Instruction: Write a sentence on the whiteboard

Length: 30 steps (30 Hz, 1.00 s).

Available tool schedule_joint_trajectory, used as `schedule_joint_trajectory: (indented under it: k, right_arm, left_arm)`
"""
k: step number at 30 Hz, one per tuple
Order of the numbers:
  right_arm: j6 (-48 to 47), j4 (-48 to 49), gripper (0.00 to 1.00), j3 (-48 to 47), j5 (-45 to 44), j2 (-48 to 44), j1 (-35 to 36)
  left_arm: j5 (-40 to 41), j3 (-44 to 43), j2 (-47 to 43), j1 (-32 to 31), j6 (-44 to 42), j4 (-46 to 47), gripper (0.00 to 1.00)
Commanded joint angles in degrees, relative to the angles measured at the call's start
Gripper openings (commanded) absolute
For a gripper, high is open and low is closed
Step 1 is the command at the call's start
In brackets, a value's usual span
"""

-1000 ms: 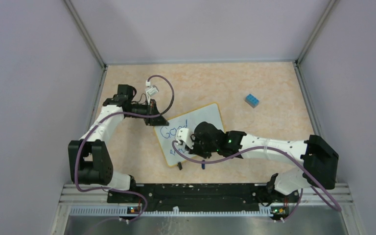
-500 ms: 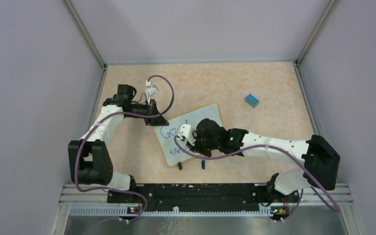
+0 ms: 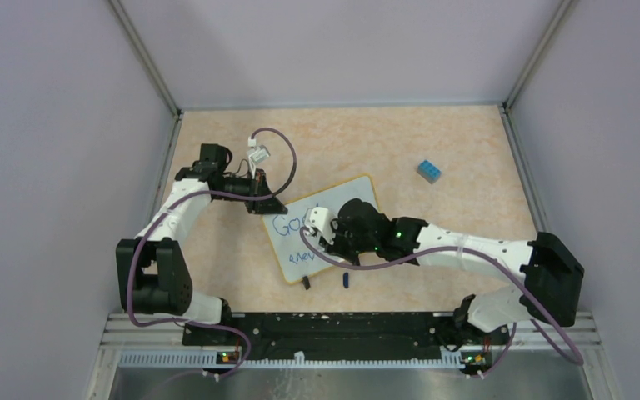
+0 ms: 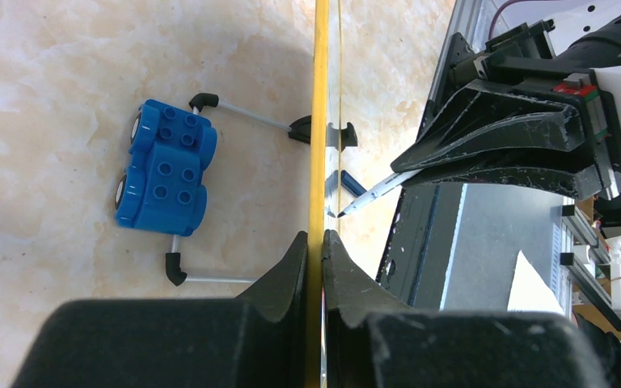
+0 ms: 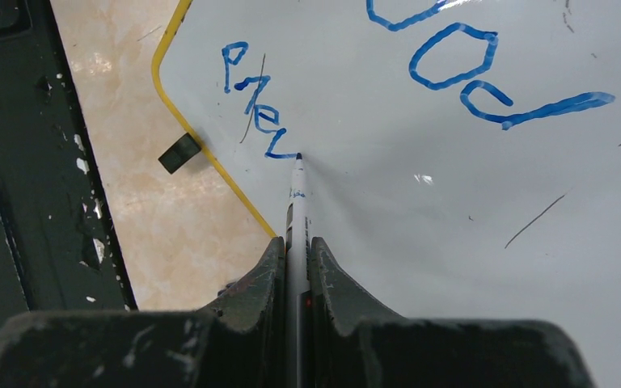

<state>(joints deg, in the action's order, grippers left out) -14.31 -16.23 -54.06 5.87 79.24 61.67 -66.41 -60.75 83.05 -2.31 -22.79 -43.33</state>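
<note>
The whiteboard (image 3: 358,196) lies tilted on the table, white with a yellow rim. My left gripper (image 3: 265,202) is shut on its far left corner; the left wrist view shows the rim (image 4: 320,121) edge-on between my jaws (image 4: 322,236). My right gripper (image 3: 318,227) is over the board, shut on a thin marker (image 5: 296,198) whose tip touches the board (image 5: 453,226). The sentence is blue lettering: "Good" (image 5: 485,81) and a short scrawled second line (image 5: 257,113) that ends at the marker tip. It also shows in the top view (image 3: 287,223).
A small blue block (image 3: 430,172) lies on the table to the far right of the board, and also shows in the left wrist view (image 4: 164,174). A black clip foot (image 5: 179,152) and a small dark blue piece (image 3: 346,280) sit at the board's near edge. Walls enclose the table.
My right gripper has shifted a little across the board with the marker, away from the near edge. The left gripper and the board have not moved.
</note>
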Motion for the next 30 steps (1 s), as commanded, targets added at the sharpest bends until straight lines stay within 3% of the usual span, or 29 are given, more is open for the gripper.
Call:
schedule_joint_trajectory:
  k: [1,30]
  right_arm:
    - [0.1,1.6,0.0,-1.6,0.8,-3.6,-0.8]
    - [-0.5,1.4,0.0,0.1,-0.3,-2.7,-0.8]
  left_arm:
    - [4.5,-0.7,0.5,0.2,-0.9,0.6,0.0]
    - [4.7,-0.6,0.3,0.2,-1.0,0.7,0.0]
